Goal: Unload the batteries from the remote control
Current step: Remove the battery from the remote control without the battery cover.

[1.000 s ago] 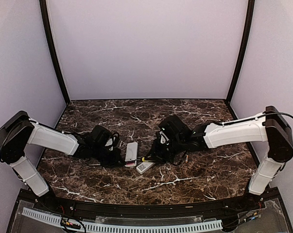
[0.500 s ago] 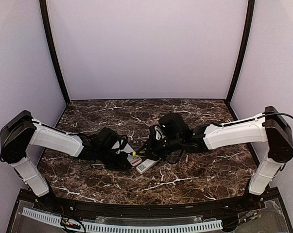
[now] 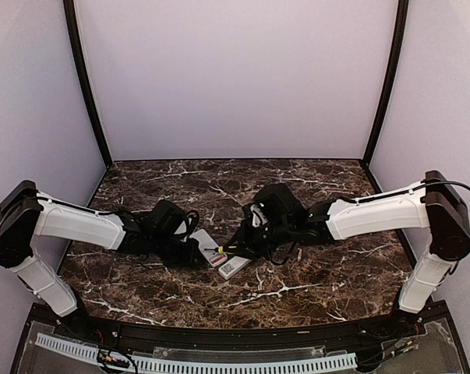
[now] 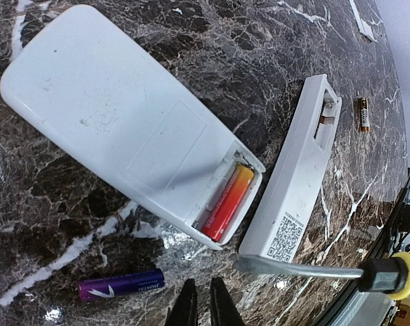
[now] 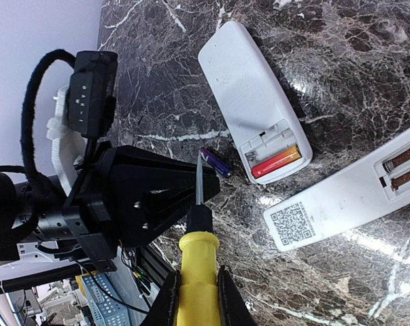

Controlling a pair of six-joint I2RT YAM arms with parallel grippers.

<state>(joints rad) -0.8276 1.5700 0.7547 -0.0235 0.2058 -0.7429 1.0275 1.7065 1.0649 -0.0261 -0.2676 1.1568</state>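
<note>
Red battery lies seated in the open bay at one end of the wide white remote, which rests back-up on the marble table; only one cell shows in that bay. We note a purple battery loose on the table, just beside the left claw and off to its left in the wrist view, not touching it. Left claw: fingertips narrow, a thin slit apart, nothing between them; the red battery sits ahead of it, near but apart. A third, brownish battery lies well apart, beyond the narrow remote with the QR label. Right claw is clamped on the yellow handle of a screwdriver, whose shaft points toward the purple battery; we cannot tell whether the tip touches anything.
</note>
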